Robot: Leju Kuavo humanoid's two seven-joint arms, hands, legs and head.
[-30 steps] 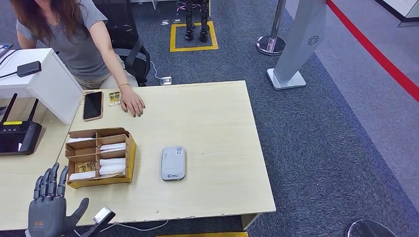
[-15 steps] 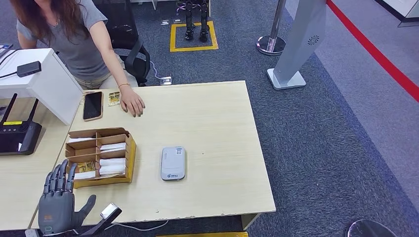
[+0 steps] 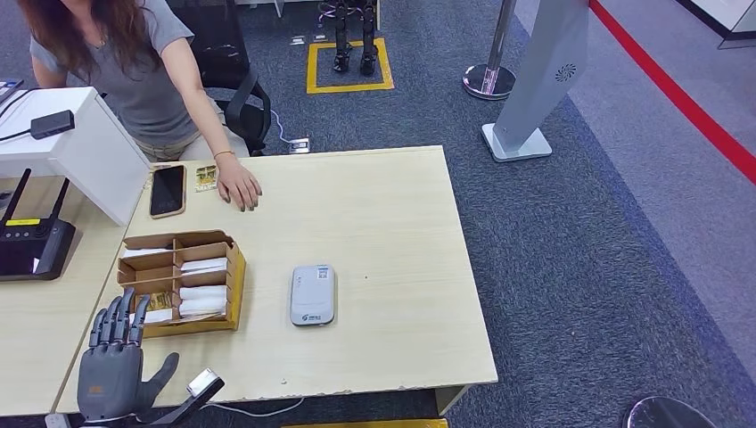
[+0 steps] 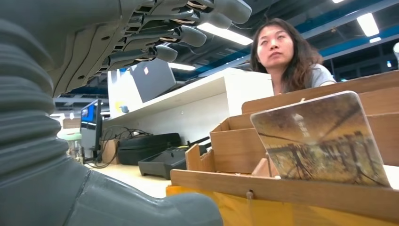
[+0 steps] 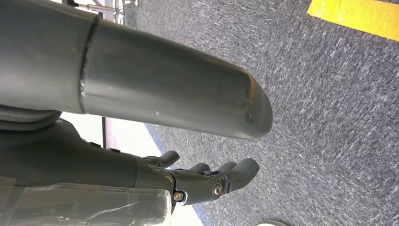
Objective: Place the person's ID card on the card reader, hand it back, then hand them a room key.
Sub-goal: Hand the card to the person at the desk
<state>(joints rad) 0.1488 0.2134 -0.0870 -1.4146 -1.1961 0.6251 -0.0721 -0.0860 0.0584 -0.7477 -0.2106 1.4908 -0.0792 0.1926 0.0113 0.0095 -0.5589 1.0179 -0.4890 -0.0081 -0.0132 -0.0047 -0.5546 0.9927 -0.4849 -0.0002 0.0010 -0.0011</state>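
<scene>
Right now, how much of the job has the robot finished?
The card reader is bare and a card lies by the person's hand, so the ID part looks done. The left hand hovers open beside the key box, holding nothing. Handing over a room key is left.

Grey card reader (image 3: 312, 295) lies flat; room-key cards fill the organiser (image 3: 234, 285)

L hand (image 4: 94, 70) open beside card box (image 4: 291, 188).
</scene>
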